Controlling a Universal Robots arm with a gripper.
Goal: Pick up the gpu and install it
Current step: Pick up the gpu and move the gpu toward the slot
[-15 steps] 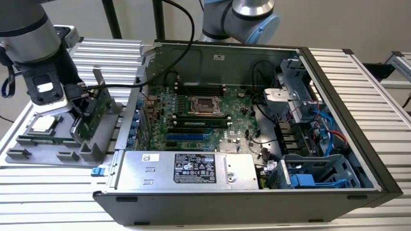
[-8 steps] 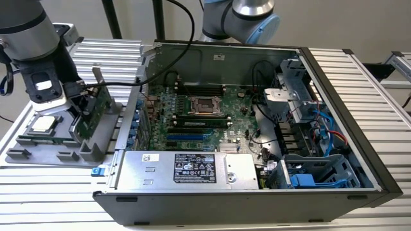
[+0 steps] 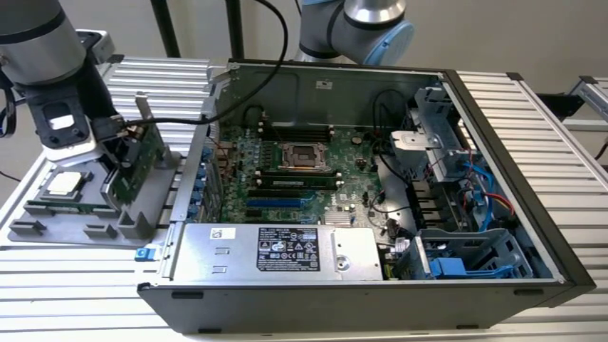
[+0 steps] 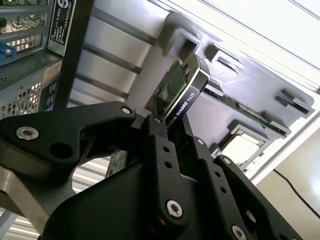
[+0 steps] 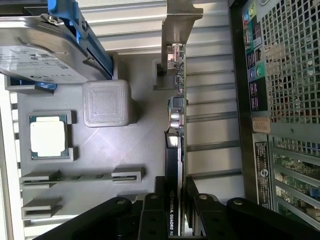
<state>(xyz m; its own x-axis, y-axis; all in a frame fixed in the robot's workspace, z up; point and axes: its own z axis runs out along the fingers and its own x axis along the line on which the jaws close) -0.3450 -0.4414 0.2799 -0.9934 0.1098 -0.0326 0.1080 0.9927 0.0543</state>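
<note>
gpu [image 3: 133, 167] is at the exterior view's left, about mid height, standing upright on its long edge over the grey parts tray [image 3: 57, 231]. That's just beside the open pc case [image 3: 380, 288], not in it. The end effector [image 3: 121, 146] comes down on it from above and is clenched on the gpu. In both wrist views the jaws sit tight on both faces of the card w/ no gap, black face on one side, green board on the other. The silver end bracket [image 5: 182, 25] sticks out past the grip at the far end. Can't tell if the bottom edge is seated in the tray slot or just clear of it, tbh.

Other stuff on the tray: a cpu chip [image 5: 48, 138] lying flat, a memory stick [image 5: 75, 176] in its holder, and a hard drive [image 5: 35, 50] w/ blue frame. The tray and case both sit on the slatted metal table [image 3: 76, 292]. Inside the case the motherboard [image 3: 285, 178] is exposed, lid off.
</note>
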